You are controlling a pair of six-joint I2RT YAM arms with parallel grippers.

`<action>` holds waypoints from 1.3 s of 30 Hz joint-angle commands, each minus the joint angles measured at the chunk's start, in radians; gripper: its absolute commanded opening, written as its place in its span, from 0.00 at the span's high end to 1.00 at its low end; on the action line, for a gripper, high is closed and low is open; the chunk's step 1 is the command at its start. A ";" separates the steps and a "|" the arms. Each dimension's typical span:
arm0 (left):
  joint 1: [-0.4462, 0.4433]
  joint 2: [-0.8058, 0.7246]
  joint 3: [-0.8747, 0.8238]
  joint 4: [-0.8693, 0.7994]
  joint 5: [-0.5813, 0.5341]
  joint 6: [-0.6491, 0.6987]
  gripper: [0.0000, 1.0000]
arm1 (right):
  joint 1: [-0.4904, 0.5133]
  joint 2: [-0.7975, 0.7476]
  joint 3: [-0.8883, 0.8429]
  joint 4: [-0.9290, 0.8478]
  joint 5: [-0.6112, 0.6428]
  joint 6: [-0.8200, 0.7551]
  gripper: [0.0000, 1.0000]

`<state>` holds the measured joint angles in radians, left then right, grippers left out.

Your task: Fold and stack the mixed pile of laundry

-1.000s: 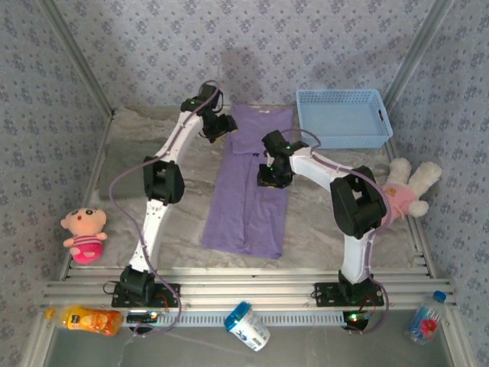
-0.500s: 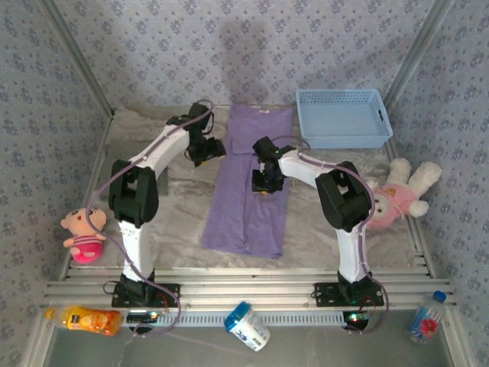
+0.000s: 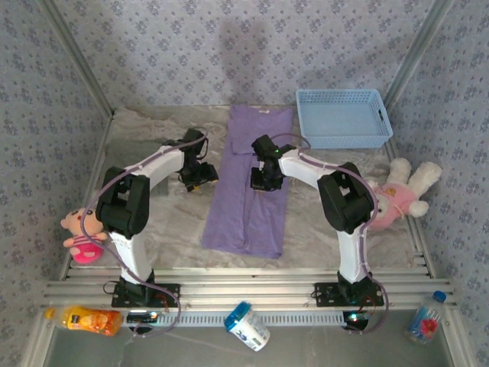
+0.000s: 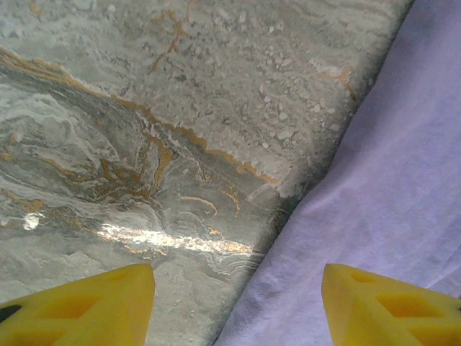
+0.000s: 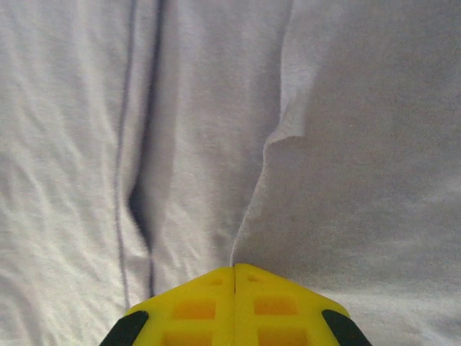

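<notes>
Right tool (image 3: 263, 180) is sitting closed on the lavender T-shirt (image 3: 246, 218), just above the middle of the top frame. In the right wrist view its yellow fingertips (image 5: 209, 306) are pressing together at bottom centre, and a raised crease of the lavender T-shirt (image 5: 346, 108) is running up from the line where they meet, so the right tool (image 5: 234, 288) is pinching cloth there. A darker seam or fold line is running down the left part of that frame. The shirt is lying flat as a long narrow strip on the marbled worktop (image 3: 172, 225), reaching from upper centre to lower centre of the top frame, with its far end beside the light blue basket (image 3: 340, 118) at upper right. Left tool (image 3: 200, 174) is hanging over the worktop just beside the strip's left edge, left of centre. In the left wrist view the left tool (image 4: 238, 317) is standing open: one yellow fingertip (image 4: 79, 306) is showing at lower left over bare worktop (image 4: 144, 108), the other at lower right over the shirt (image 4: 389, 180), whose edge is crossing the frame diagonally between them; nothing is lying between the fingers. One plush toy (image 3: 82, 233) is lying at the left edge of the worktop and another plush toy (image 3: 405, 191) at the right edge, both well apart from the shirt.
</notes>
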<state>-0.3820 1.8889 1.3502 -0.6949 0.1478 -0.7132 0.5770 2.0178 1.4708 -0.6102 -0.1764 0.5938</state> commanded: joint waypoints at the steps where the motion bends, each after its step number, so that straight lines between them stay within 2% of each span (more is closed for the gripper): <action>1: -0.018 -0.043 -0.031 0.010 -0.005 -0.017 0.37 | 0.023 -0.038 0.021 0.004 -0.029 0.027 1.00; 8: -0.046 -0.047 -0.085 0.053 0.000 -0.031 0.37 | 0.036 0.042 0.037 0.021 -0.072 0.055 1.00; 12: -0.060 -0.064 -0.094 0.031 0.001 -0.025 0.37 | 0.023 0.048 0.040 -0.016 -0.072 0.056 0.74; 15: -0.065 -0.098 -0.100 -0.011 -0.003 -0.011 0.37 | 0.016 -0.017 0.011 -0.022 -0.045 0.044 0.66; 22: -0.100 -0.184 -0.169 -0.064 -0.017 0.000 0.37 | -0.046 -0.121 -0.053 -0.010 0.005 -0.007 0.64; 26: -0.132 -0.204 -0.234 -0.046 -0.029 -0.042 0.37 | -0.119 -0.063 -0.026 0.006 0.015 -0.021 0.63; 30: -0.175 -0.192 -0.281 -0.012 -0.048 -0.091 0.38 | -0.168 0.029 0.009 0.044 -0.027 -0.026 0.63; 33: -0.207 -0.166 -0.298 0.006 -0.030 -0.112 0.41 | -0.185 0.069 0.012 0.049 -0.039 -0.009 0.64; 36: -0.240 -0.147 -0.307 0.011 0.014 -0.120 0.50 | -0.200 0.071 0.000 0.022 0.013 0.001 0.64; 39: -0.278 -0.137 -0.313 0.011 0.064 -0.124 0.53 | -0.222 0.061 -0.012 0.013 0.054 0.001 0.64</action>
<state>-0.6300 1.7351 1.0500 -0.6815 0.1524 -0.8181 0.3752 2.0682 1.4696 -0.5541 -0.1879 0.5873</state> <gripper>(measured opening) 0.474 0.364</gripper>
